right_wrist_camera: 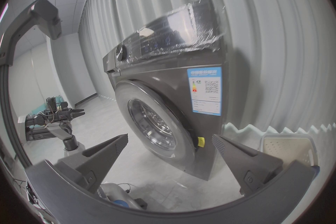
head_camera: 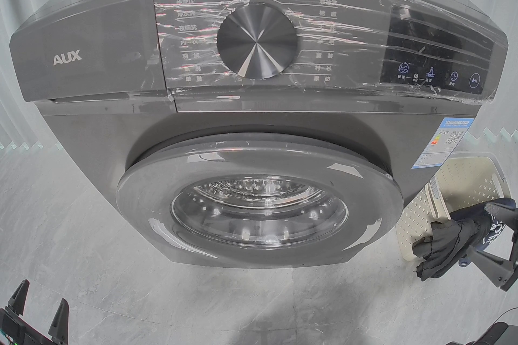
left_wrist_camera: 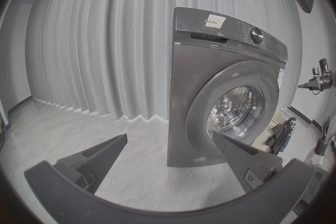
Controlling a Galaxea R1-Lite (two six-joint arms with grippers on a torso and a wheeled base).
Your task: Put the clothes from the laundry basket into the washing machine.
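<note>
The grey washing machine (head_camera: 259,109) stands in front of me with its round glass door (head_camera: 259,200) closed and the drum behind it bare. To its right the cream laundry basket (head_camera: 469,179) has dark clothes (head_camera: 448,249) draped over its front rim. My right gripper (head_camera: 488,238) hangs open beside those clothes. In the right wrist view this gripper (right_wrist_camera: 169,135) holds nothing and the basket (right_wrist_camera: 288,147) lies just past one finger. My left gripper (head_camera: 42,293) is low at the left, open and empty (left_wrist_camera: 169,135). From there the clothes (left_wrist_camera: 278,135) are far off.
A pleated white curtain (left_wrist_camera: 105,60) runs behind the machine. Pale tiled floor (head_camera: 162,281) lies open in front of the door. My own body and left arm show at the left of the right wrist view.
</note>
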